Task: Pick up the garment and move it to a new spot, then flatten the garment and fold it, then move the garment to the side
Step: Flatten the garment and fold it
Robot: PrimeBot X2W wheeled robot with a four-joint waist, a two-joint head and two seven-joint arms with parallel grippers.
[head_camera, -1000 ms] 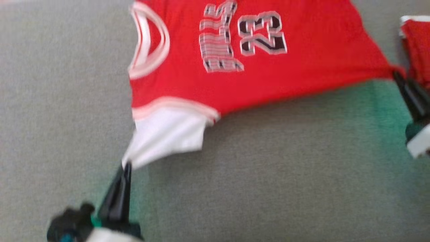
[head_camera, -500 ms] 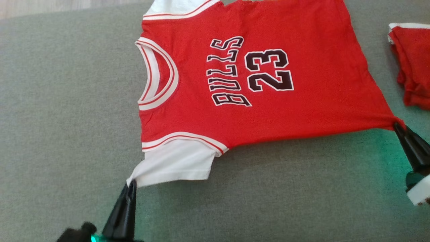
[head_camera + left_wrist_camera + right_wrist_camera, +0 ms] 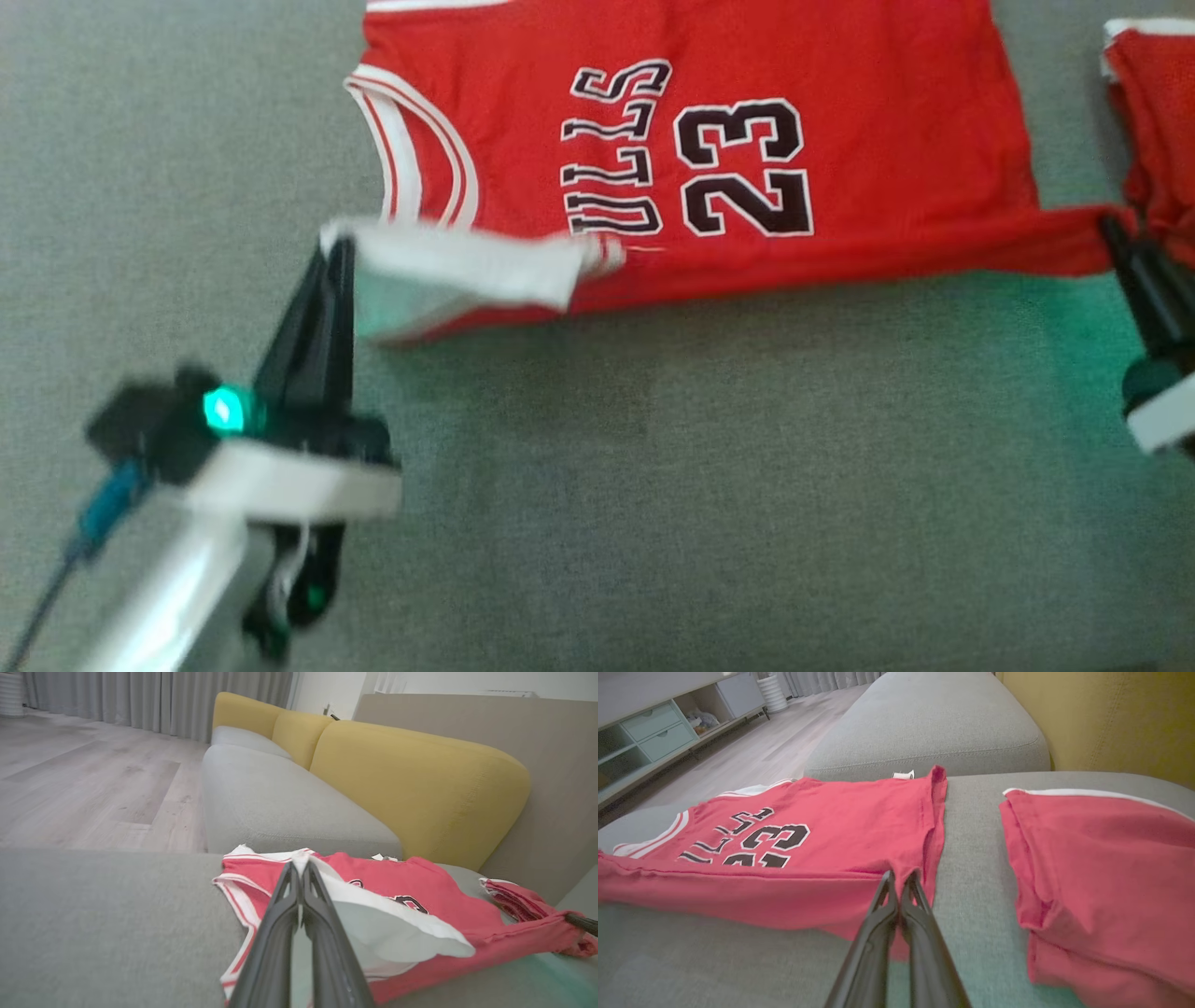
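1. Head view: red cotton "Bulls 23" jersey [image 3: 840, 140] lies on grey fabric sofa seat [image 3: 653, 467], fold apparently under way.
2. Left wrist view: left gripper [image 3: 299, 865] pinched shut on its white sleeve [image 3: 392, 933].
3. Right wrist view: right gripper [image 3: 902, 875] clamps hem corner [image 3: 924, 858]; next, both should sweep that edge across.

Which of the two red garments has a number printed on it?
The jersey in the middle, printed 23; the folded garment at the right shows no print.
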